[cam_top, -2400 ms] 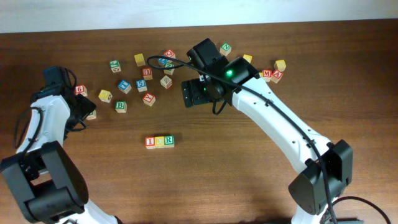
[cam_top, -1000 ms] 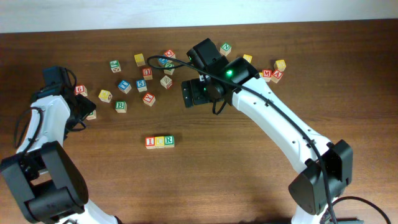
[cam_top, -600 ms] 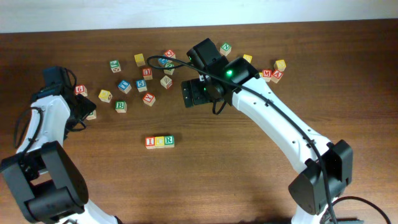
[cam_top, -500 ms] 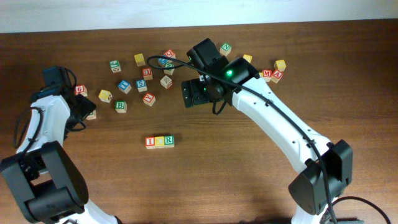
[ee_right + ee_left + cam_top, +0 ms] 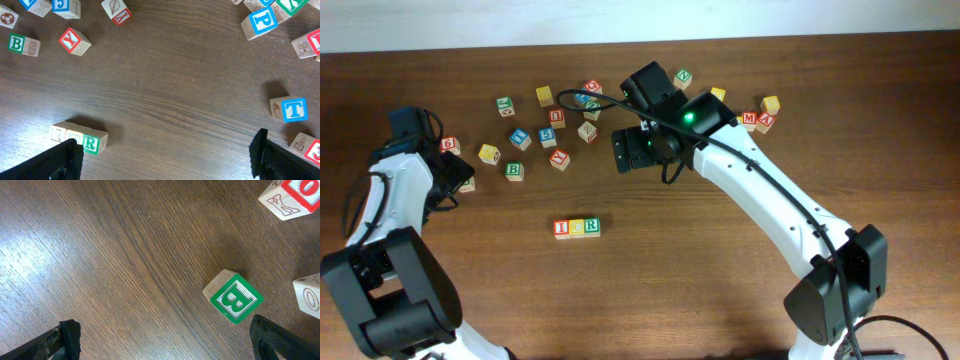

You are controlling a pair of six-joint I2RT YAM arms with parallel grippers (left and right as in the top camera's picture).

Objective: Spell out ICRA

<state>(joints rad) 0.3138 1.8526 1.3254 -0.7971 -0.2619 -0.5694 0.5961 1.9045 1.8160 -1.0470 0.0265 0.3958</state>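
Three wooden cubes stand touching in a row: the red-lettered I (image 5: 561, 229), the yellow-faced C (image 5: 577, 228) and the green-lettered R (image 5: 591, 227). In the right wrist view the R (image 5: 90, 143) shows beside my left fingertip. A cube whose red letter looks like an A (image 5: 765, 122) lies at the far right of the scatter. My right gripper (image 5: 638, 150) (image 5: 166, 152) hovers open above bare wood, up and right of the row. My left gripper (image 5: 455, 175) (image 5: 165, 335) is open at the left, holding nothing.
Several other cubes are scattered along the back: a green B (image 5: 514, 171) (image 5: 233, 296), a red Y (image 5: 558, 158) (image 5: 75, 41), a blue T (image 5: 290, 110), a blue P (image 5: 260, 22) and an M (image 5: 749, 119). The table's far edge (image 5: 640, 42) meets a white wall.
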